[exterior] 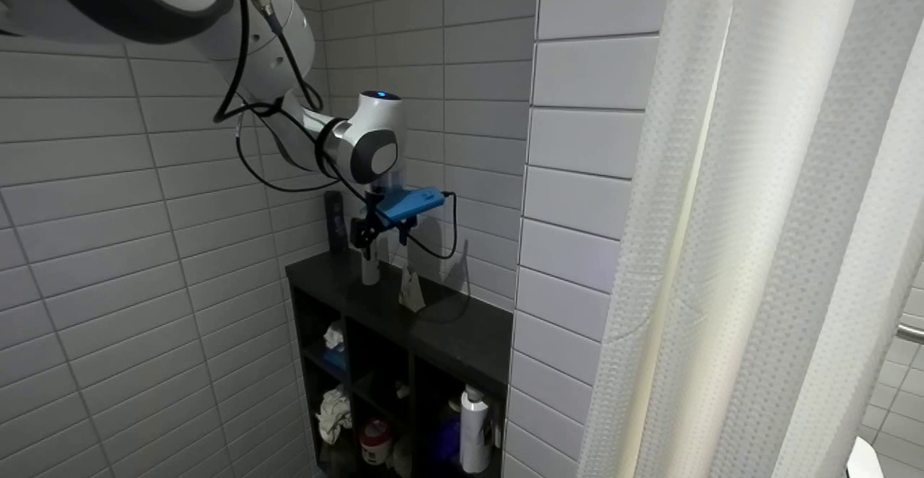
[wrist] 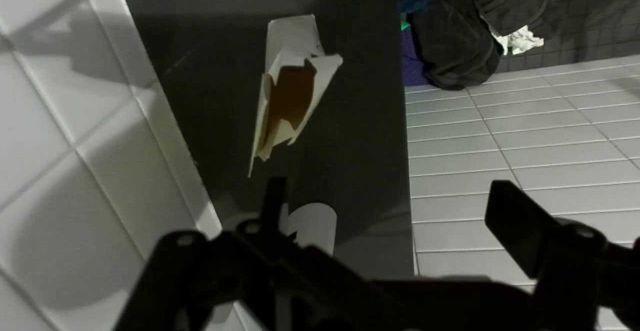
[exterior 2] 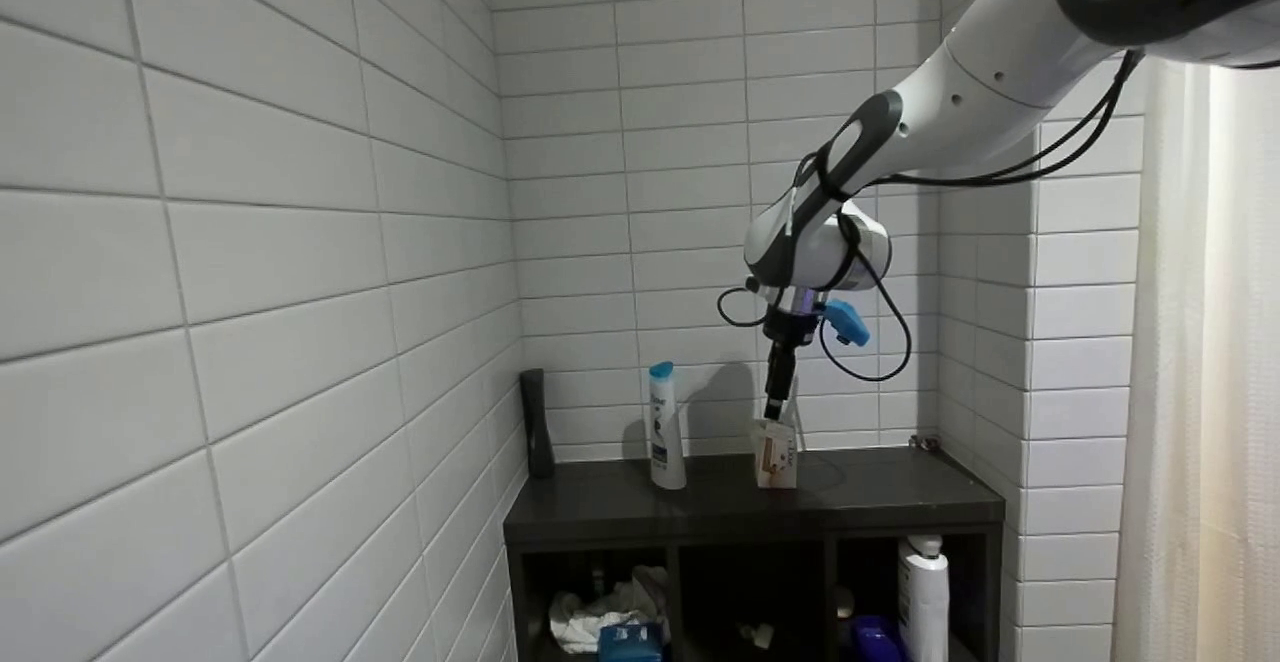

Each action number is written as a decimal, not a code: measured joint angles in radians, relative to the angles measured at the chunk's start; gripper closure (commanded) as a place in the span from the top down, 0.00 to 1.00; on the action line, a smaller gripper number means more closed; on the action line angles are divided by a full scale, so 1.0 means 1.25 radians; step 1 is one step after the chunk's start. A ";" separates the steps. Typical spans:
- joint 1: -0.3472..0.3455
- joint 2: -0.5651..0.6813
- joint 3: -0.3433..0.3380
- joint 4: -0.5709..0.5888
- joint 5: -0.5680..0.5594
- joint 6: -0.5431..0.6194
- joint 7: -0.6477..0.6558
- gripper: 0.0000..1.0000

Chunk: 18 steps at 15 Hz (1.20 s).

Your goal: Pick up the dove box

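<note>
Jaws stand apart (dark shelf [wrist: 362,136] separates dove box [wrist: 321,75] from edge [wrist: 404,141]).

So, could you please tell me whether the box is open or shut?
The box is open: in the wrist view its ragged top gapes, showing the brown inside.

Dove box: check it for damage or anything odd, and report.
The Dove box, standing on the dark cabinet, looks damaged: in the wrist view its open top has ragged, torn edges and bent flaps rather than a neat closure, baring the brown inside.
</note>
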 measured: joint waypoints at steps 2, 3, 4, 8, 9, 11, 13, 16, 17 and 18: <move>0.004 0.000 -0.002 0.000 -0.006 0.000 0.000 1.00; 0.006 0.000 -0.003 0.000 -0.006 0.000 0.000 1.00; 0.006 0.000 -0.004 0.000 -0.007 0.000 0.000 1.00; 0.005 0.001 -0.005 -0.002 -0.003 -0.001 0.000 1.00; 0.001 0.004 -0.006 -0.006 -0.003 0.000 -0.002 1.00; -0.012 0.017 -0.016 -0.015 -0.003 0.001 -0.016 1.00; -0.037 0.039 -0.028 -0.017 -0.003 0.008 -0.042 1.00; -0.088 0.081 -0.036 -0.013 0.002 0.025 -0.093 1.00; -0.104 0.098 -0.036 -0.006 0.002 0.030 -0.114 1.00; -0.116 0.115 -0.036 0.005 0.002 0.031 -0.137 1.00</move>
